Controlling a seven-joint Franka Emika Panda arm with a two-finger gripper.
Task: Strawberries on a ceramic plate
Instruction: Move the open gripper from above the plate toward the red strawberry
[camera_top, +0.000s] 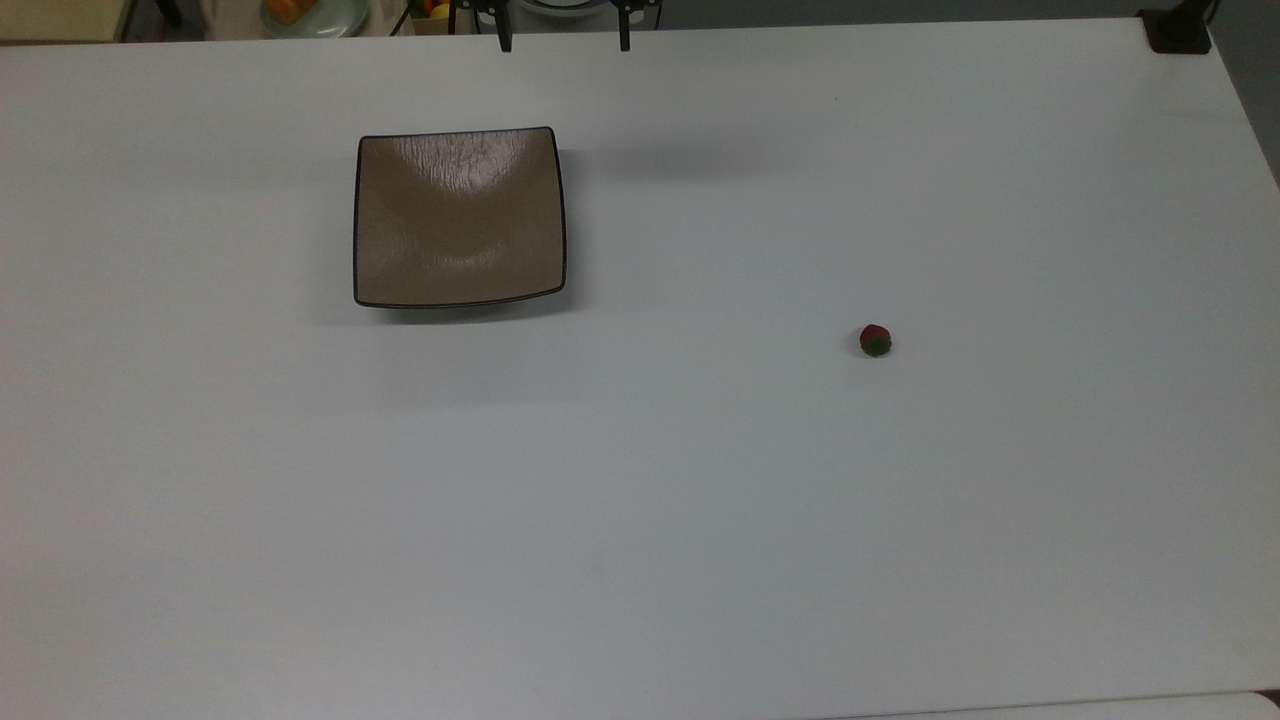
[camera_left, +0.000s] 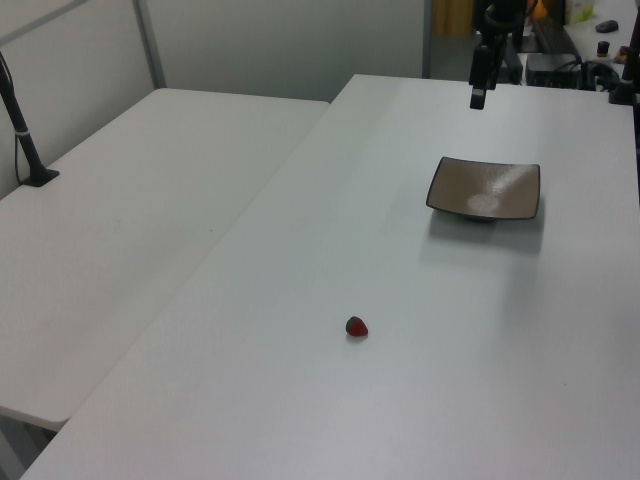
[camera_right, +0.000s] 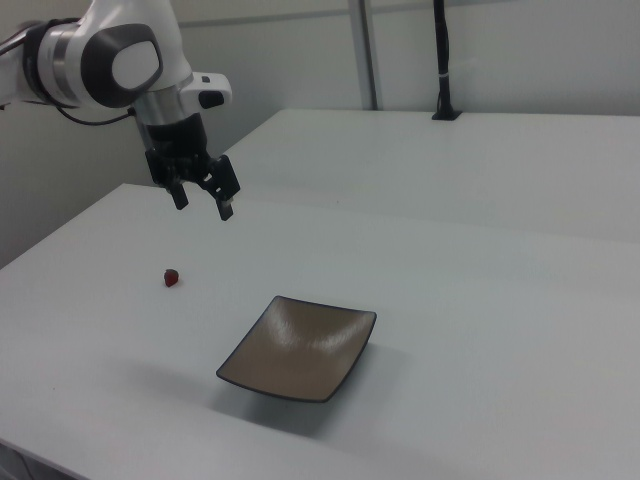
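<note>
Fingers of my black two-finger claw (camera_right: 204, 199) apart, gripping nothing, above table beside square glossy tan-brown ceramic plate (camera_right: 298, 348); tiny red strawberry (camera_right: 172, 277) well apart from plate, bare white table (camera_right: 480, 300) between.

Lighting: even, bright, overhead; soft focus throughout.
Glare patch on ceramic plate (camera_top: 459, 215); soft shadows on desk (camera_top: 700, 500) beside plate and beneath strawberry (camera_top: 875, 340).

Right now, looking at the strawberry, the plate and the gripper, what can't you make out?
- Strawberry: too small in all three views to show its cap's shape or which side rests on the table.
- Gripper: in the top view the upper edge cuts it off, leaving two fingertips.
- Plate: its underside is hidden by the dish itself in every view.
</note>
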